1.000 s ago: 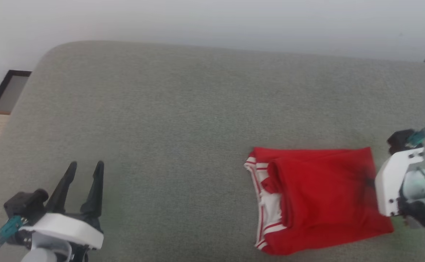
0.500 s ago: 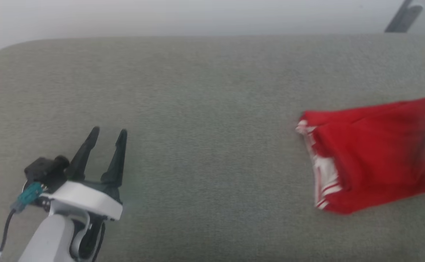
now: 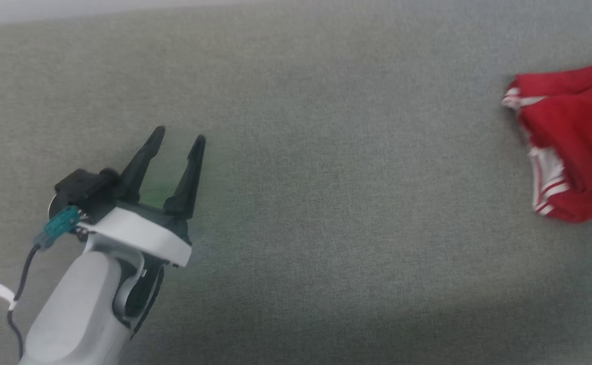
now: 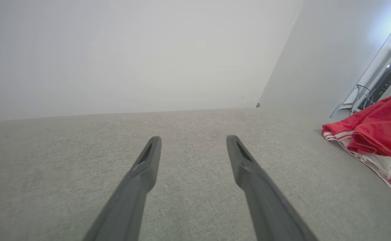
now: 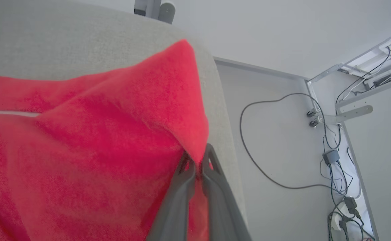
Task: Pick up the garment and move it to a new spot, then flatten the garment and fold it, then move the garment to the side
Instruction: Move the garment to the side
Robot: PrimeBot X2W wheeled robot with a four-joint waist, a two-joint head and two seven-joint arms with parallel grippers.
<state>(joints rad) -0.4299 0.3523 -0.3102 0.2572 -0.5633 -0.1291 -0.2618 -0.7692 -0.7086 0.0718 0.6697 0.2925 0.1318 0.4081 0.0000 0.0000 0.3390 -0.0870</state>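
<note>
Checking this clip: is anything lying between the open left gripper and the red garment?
Nothing visible. Plain grey upholstery lies between the left gripper and the garment, which sits off to its right. The right gripper is shut on the garment's edge.

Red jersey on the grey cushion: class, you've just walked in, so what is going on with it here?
The robot's right claw is shut on an edge of the folded red jersey, pinching it up near the right end of the grey cushion, while the rest of it lies on the fabric. The left claw is open and holds nothing, poised over bare cushion well away from the jersey.
</note>
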